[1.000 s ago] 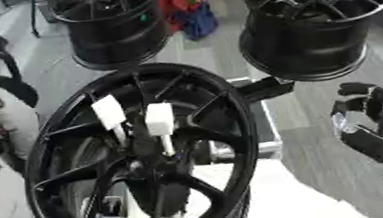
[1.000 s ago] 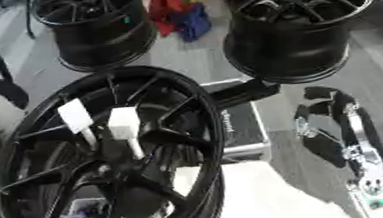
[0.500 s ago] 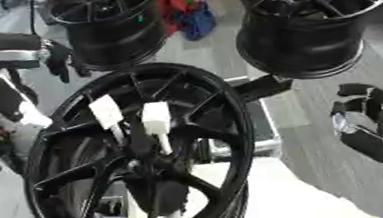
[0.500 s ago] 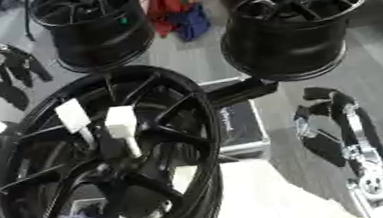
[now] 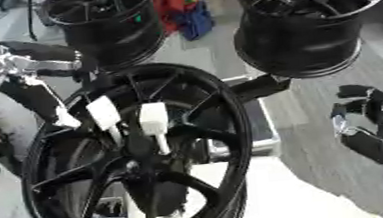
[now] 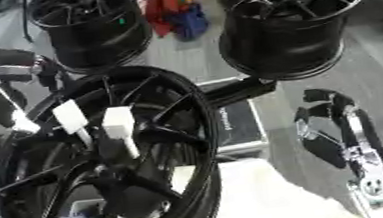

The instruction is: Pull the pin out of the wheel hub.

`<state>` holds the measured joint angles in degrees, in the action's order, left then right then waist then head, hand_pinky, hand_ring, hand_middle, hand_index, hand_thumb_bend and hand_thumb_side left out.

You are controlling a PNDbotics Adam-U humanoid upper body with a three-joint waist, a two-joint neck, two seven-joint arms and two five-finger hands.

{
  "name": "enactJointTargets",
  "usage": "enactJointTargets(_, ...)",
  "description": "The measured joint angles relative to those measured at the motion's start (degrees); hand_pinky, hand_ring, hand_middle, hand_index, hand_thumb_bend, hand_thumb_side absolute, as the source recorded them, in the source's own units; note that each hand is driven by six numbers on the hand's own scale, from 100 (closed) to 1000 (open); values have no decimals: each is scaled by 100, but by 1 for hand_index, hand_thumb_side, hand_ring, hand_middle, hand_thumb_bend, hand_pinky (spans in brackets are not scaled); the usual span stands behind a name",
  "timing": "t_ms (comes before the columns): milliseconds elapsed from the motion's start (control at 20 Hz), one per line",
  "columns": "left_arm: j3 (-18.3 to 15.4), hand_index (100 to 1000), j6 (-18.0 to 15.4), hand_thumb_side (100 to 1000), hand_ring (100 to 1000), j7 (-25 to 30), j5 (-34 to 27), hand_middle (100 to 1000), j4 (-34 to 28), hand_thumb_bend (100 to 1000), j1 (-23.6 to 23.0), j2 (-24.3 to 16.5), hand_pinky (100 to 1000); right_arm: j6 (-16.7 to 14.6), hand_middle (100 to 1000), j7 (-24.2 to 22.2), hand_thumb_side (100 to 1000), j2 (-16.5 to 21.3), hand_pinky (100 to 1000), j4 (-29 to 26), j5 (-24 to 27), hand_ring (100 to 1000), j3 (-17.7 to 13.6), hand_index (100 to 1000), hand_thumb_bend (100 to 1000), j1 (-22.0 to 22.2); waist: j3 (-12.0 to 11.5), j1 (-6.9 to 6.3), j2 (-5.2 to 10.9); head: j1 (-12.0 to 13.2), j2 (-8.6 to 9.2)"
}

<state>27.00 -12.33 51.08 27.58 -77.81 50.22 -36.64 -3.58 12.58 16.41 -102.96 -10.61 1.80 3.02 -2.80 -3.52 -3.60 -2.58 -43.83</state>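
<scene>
A big black wheel hub (image 5: pixel 138 156) fills the near left, its spokes facing up. Two white block-headed pins on thin stems stand from its spokes: one (image 5: pixel 103 112) on the left, one (image 5: pixel 153 119) nearer the centre. My left hand (image 5: pixel 40 95) comes in from the upper left on a silver-jointed arm. Its fingers are stretched down over the hub's upper-left rim, a pale fingertip (image 5: pixel 67 121) just left of the left pin, holding nothing. My right hand (image 6: pixel 329 135) rests open at the lower right, fingers up, away from the hub.
Two more black wheels stand at the back, one (image 5: pixel 108 23) left and one (image 5: pixel 309 19) right, with red and blue things (image 5: pixel 181 11) between them. A black case (image 6: pixel 238 121) lies under the hub's right edge. A white surface (image 5: pixel 282 192) lies in front.
My left arm has swung in from the left edge, and its hand has moved right and down to the hub's upper-left rim. The right hand has stayed put.
</scene>
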Motion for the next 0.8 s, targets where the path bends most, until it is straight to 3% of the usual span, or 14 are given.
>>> enactJointTargets(800, 117, 833, -70, 247, 603, -48, 179, 700, 305, 421, -7, 201, 671, -21, 672, -21, 100, 0, 737, 1, 16, 613, 16, 753, 100, -32, 49, -9, -1, 41, 0)
